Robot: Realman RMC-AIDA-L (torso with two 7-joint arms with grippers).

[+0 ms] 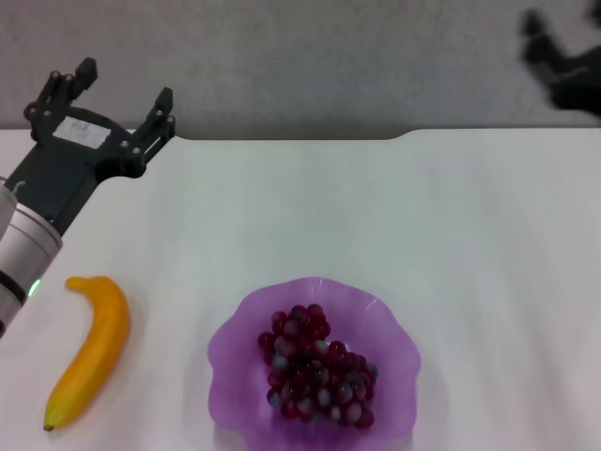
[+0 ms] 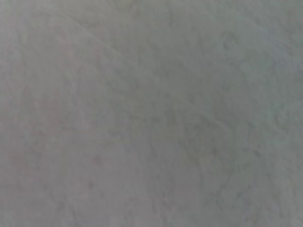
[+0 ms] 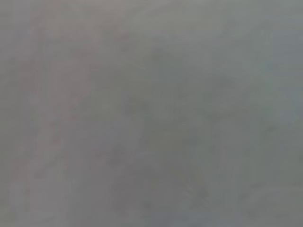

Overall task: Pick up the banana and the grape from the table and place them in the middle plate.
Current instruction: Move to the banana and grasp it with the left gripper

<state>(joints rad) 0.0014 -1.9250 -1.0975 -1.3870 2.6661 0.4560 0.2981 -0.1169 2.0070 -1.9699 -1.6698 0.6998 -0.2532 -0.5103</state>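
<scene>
The left gripper (image 1: 122, 94) is up near the far left of the table (image 1: 394, 216), and its two black fingers are spread wide apart with nothing between them. The fingers point away from the robot, toward the grey wall behind the table. The black hand part tilts up and back from a white round arm piece that comes in from the left edge.

The right gripper (image 1: 563, 61) is a dark blurry shape high in the far right corner, past the back edge of the table. I cannot tell how it is set.

The banana (image 1: 89, 352) lies on the table at the near left, just below the left arm and not touching it. Its greenish tip points toward the robot.

The grape (image 1: 317, 366) bunch sits inside the middle plate (image 1: 230, 362), a see-through purple dish with a wavy rim. The plate is near the front, to the right of the banana and apart from it.

Both wrist views show only a plain grey surface.
</scene>
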